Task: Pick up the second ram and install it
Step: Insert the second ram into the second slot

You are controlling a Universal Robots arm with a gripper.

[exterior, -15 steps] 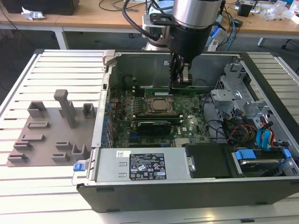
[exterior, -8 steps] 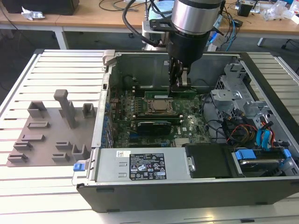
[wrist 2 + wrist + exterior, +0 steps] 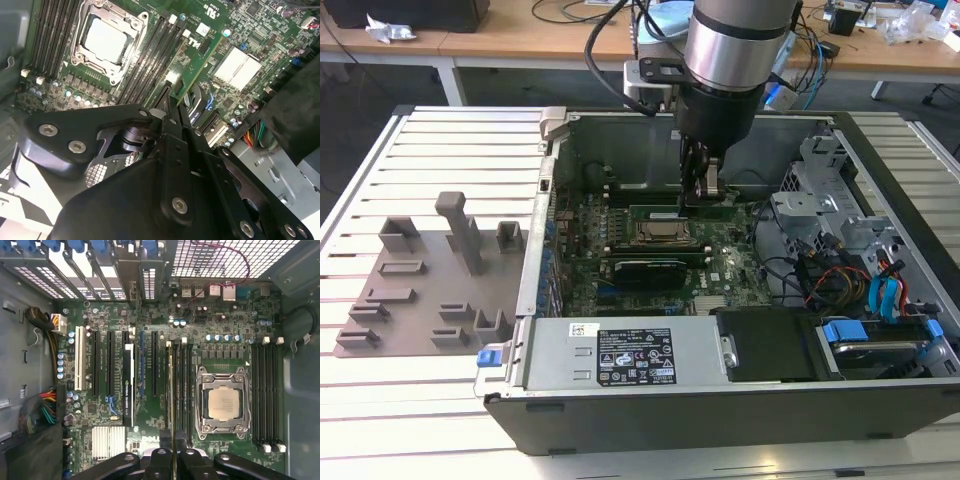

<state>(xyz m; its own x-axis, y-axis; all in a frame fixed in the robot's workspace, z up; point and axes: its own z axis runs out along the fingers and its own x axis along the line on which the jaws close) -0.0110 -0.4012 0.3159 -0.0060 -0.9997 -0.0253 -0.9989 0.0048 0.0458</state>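
My gripper is down inside the open computer case, shut on the second ram. The ram is a thin green board stick that runs out from between the fingertips. In the first wrist view the ram shows edge-on, lined up along the bank of memory slots beside the square metal CPU socket. I cannot tell whether it touches a slot. The socket sits just in front of the gripper in the exterior view. The gripper stands upright over the board.
A grey tray with plastic blocks lies outside the case on the exterior view's left. The power supply lines the case's near side. A drive cage with cables fills the right. A second slot bank and a finned heatsink sit on the motherboard.
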